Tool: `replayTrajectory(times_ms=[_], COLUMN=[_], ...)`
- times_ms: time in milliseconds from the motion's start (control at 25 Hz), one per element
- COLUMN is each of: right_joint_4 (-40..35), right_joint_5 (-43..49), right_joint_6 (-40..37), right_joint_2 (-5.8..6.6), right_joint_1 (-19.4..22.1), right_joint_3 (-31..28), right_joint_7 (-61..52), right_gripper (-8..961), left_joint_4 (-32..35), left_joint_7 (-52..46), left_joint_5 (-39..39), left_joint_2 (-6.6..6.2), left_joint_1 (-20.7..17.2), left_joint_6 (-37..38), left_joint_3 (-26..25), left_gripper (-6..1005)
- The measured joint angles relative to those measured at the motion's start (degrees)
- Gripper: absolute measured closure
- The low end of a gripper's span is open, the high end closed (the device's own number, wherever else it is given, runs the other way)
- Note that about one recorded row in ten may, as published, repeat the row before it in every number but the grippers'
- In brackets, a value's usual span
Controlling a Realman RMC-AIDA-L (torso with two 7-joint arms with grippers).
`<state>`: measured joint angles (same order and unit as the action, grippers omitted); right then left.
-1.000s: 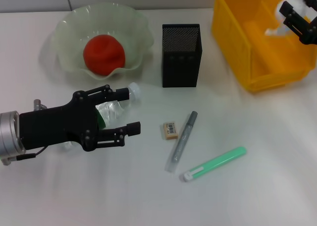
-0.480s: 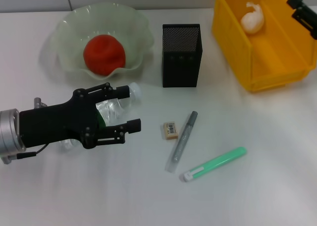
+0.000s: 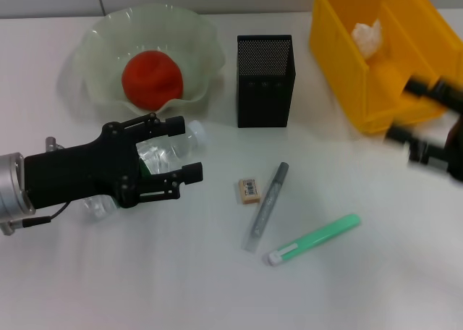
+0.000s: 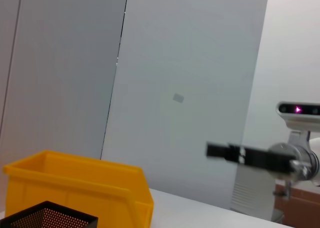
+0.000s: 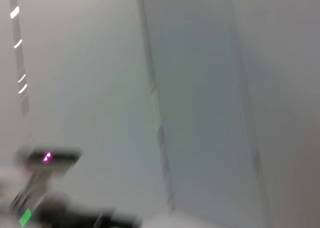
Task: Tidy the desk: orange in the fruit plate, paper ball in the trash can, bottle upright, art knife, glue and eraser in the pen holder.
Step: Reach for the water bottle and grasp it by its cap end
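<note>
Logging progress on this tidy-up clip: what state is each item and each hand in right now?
orange: in the fruit plate.
paper ball: in the trash can.
bottle: lying down, left hand open above it.
eraser, art knife, glue: lying on the desk.
pen holder: upright.
right hand: open, holding nothing.

Pale grey panelled wall (image 4: 190, 88) with dark vertical seams; even, soft light
</note>
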<state>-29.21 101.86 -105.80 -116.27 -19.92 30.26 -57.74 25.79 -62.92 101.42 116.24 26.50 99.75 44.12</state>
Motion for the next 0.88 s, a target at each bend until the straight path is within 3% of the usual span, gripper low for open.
replayTrajectory(times_ms=[80, 440, 600, 880], right_joint_4=[-1.32, -1.33, -1.12, -0.97], right_joint_5=[6.8, 15.07, 15.44, 16.39], right_joint_6=[0.57, 9.08, 10.95, 12.19], right_joint_2=[0.0, -1.21, -1.83, -2.03], right_joint_1=[-0.11, -1.28, -1.49, -1.99], right_joint_3=[0.02, 0.33, 0.4, 0.5], right_joint_7=[-0.68, 0.23, 1.48, 1.52], right_gripper=[170, 171, 171, 171], left_joint_4=[0.05, 3.38, 12.56, 19.98], left_joint_7=[-0.8, -4.67, -13.35, -27.1], left_joint_5=[0.0, 0.26, 3.03, 12.41], left_joint_2=[-0.1, -0.34, 0.15, -0.06], left_joint_1=[0.2, 0.77, 1.75, 6.7], left_joint_6=[-0.05, -0.7, -3.61, -4.64], left_joint_3=[0.0, 0.0, 0.89, 0.99], left_gripper=[170, 170, 170, 170])
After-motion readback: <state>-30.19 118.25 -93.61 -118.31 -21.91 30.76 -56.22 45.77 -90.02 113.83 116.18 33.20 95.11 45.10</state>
